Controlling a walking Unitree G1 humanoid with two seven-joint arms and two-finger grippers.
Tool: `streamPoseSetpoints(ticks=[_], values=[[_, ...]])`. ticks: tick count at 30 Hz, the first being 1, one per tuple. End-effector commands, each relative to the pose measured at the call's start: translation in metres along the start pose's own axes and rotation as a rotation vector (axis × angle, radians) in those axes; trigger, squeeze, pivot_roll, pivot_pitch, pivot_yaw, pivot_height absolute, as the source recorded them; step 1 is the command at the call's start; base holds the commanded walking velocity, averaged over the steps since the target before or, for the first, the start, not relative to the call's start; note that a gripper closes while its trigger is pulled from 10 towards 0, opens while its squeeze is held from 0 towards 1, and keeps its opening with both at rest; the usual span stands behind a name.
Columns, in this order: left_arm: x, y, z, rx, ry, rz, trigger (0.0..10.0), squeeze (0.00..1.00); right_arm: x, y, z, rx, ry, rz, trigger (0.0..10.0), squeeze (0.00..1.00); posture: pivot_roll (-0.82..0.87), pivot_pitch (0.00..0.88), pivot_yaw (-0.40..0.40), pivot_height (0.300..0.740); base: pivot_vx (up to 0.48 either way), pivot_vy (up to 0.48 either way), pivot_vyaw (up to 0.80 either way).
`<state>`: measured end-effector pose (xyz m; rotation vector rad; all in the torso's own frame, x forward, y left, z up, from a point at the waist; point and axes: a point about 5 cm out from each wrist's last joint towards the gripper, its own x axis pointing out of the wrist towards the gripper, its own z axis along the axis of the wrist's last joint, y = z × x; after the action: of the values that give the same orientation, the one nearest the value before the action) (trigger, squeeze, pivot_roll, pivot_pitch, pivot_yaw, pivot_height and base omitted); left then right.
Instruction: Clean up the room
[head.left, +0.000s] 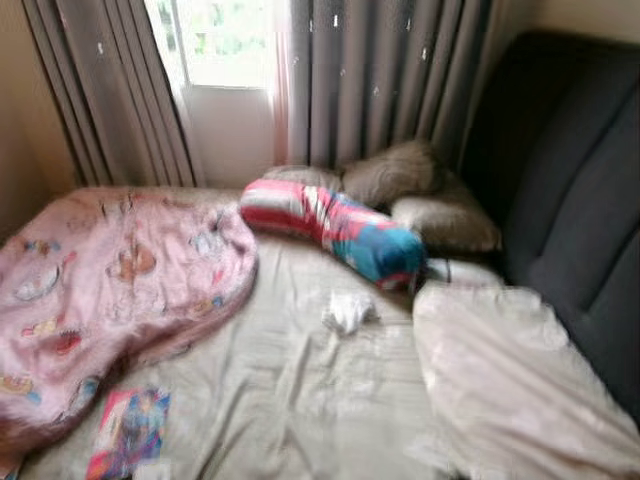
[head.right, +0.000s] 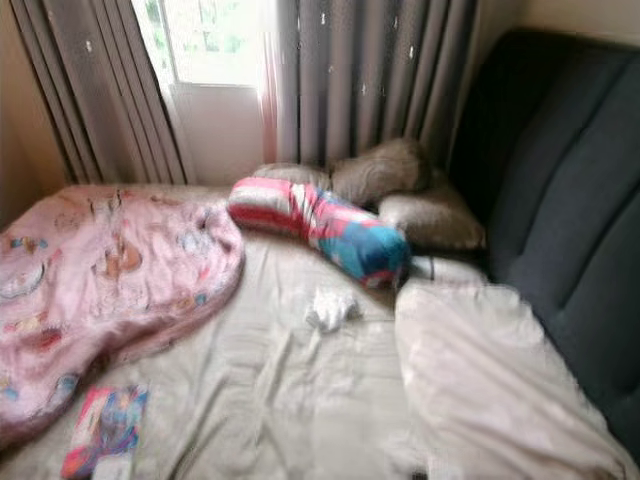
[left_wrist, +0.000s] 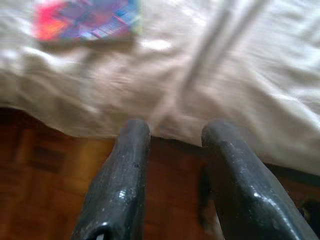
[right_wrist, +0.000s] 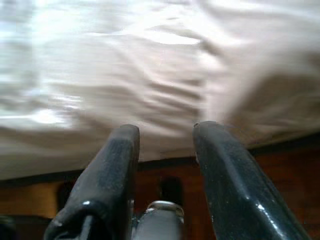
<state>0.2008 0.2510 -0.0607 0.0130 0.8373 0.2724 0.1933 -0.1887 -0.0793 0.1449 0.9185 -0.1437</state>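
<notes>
bed (head.left: 300, 400): fills most of the head frame, beige sheet, creased, unmade
headboard (head.left: 570, 200): dark, padded, right side of frame
curtains (head.left: 390, 80): grey, top centre and upper left, framing a bright window (head.left: 215, 40)
floor (left_wrist: 45, 185): reddish-brown wood, seen under the bed edge in both wrist views
blanket (head.left: 110, 280): pink with cartoon print, bunched up, left of frame, lying on the sheet
bolster (head.left: 335, 228): striped red/white/blue, centre, tilted, far end near the pillows (head.left: 420, 190) (two or three grey-brown ones, piled upper centre against the curtains)
white cover (head.left: 510, 380): pale rumpled bedding, lower right, beside the headboard
cloth (head.left: 348, 311): small white crumpled piece, mid-frame on the bare sheet, just below the bolster, apart from it
book (head.left: 130, 430): flat, pink/blue cover, lower left on the sheet, near the blanket's edge; also top left in the left wrist view (blurred, can't read it)
left gripper (left_wrist: 172, 132): fingers parted, nothing between them, tips at the bed's edge, over the floor
right gripper (right_wrist: 165, 132): fingers parted, holding nothing, tips at the sheet's edge
image quality: head views soft, slight motion blur
</notes>
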Motion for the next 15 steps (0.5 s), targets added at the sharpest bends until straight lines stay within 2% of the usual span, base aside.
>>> streamPoseSetpoints(ticks=[1,7,15], values=[[0.001,-0.011,0.001,0.006,0.002,-0.022,10.0,0.00,-0.001,-0.011,0.000,-0.002,-0.003,-0.028,10.0,0.00,-0.01,0.000,-0.012,0.740,0.000,0.480,0.00],[0.000,-0.011,-0.004,0.004,0.007,-0.020,10.0,0.00,-0.001,-0.010,0.000,-0.005,-0.001,-0.026,10.0,0.00,0.00,0.000,-0.017,0.740,0.000,0.480,0.00],[-0.001,-0.002,-0.005,0.000,0.011,-0.009,10.0,0.00,-0.001,-0.010,-0.001,-0.013,0.004,-0.022,10.0,0.00,0.00,0.000,-0.013,0.740,0.000,0.480,0.00]])
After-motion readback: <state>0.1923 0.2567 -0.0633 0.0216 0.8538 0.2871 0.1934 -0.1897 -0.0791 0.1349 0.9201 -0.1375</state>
